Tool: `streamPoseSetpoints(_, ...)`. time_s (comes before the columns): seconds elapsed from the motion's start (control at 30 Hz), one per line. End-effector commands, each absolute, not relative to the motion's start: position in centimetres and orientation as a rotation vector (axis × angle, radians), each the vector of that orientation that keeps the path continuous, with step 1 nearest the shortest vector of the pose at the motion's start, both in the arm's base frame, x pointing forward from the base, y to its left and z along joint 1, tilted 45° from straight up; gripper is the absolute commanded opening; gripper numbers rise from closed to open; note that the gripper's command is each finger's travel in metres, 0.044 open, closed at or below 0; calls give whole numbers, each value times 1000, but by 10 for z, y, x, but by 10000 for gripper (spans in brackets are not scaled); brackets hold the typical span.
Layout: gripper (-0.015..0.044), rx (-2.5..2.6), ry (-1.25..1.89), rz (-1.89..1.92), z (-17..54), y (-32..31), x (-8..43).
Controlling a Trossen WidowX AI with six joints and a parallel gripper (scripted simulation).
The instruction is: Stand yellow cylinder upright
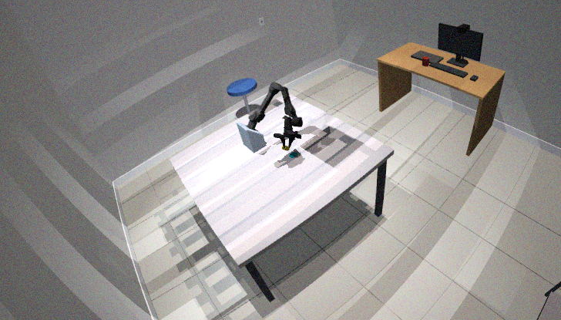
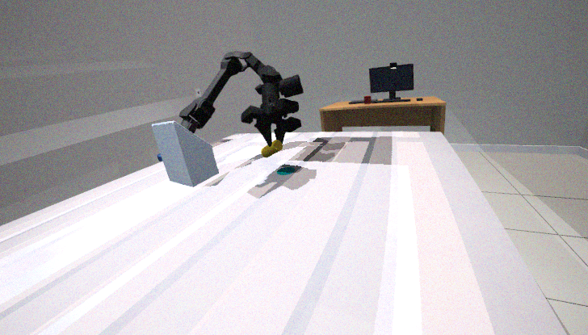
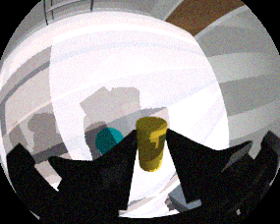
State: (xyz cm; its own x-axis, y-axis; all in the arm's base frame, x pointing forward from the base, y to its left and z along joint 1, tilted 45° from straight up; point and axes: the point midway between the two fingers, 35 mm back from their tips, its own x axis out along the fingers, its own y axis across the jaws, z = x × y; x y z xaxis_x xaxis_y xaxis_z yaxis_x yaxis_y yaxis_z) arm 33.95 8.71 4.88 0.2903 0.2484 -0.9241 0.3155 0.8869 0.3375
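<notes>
My gripper [image 1: 285,146] [image 2: 274,144] [image 3: 150,133] points down and is shut on the yellow tall cylinder [image 1: 286,148] [image 2: 267,151] [image 3: 150,147], gripping it near its middle. In the exterior view the cylinder lies nearly level, slightly tilted, between the fingertips. It appears to be a little above the table. The cyan circle [image 1: 293,154] [image 2: 286,169] [image 3: 108,140] lies flat on the table in shadow, beside the cylinder and not under it. In the wrist view it is left of the cylinder, partly hidden by a finger.
A light blue-grey block with a sloped top [image 1: 251,138] [image 2: 186,155] [image 3: 179,197] stands on the table [image 1: 264,200] [image 2: 269,261] near the arm's base. A blue stool [image 1: 242,87] and a wooden desk [image 1: 468,80] [image 2: 381,116] with a monitor stand away from the table.
</notes>
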Motion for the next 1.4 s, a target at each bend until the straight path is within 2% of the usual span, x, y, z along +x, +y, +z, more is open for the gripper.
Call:
streamPoseSetpoints(0.0,105,509,1267,-61,50,87,340)
streamPoseSetpoints(1.37,105,483,1006,-180,53,92,343)
